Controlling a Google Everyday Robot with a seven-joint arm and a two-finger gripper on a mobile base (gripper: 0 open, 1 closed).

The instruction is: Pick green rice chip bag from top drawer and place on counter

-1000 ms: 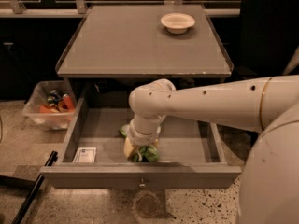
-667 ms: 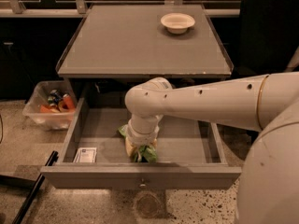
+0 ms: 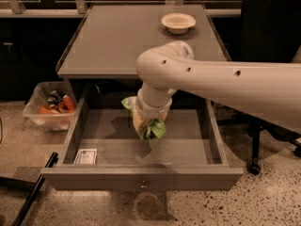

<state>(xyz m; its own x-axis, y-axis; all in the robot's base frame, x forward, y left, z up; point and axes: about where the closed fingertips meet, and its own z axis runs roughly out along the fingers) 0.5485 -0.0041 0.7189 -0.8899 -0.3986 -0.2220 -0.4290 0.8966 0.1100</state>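
Observation:
The top drawer (image 3: 141,177) is pulled open below the counter (image 3: 117,36). My white arm reaches down from the right over the drawer's middle. My gripper (image 3: 146,122) points down under the wrist and is shut on the green rice chip bag (image 3: 155,130). The bag hangs crumpled above the drawer floor, with its shadow on the floor below it. A green corner of the bag (image 3: 127,102) sticks out to the left of the wrist. The fingers are mostly hidden by the wrist and the bag.
A small white card (image 3: 86,156) lies in the drawer's front left corner. A pale bowl (image 3: 178,22) sits at the counter's back right. A clear bin (image 3: 47,108) of items stands on the floor at the left. A dark chair (image 3: 268,36) stands at the right.
The arm has risen and the green bag has come up off the drawer floor with the gripper. The view is unchanged.

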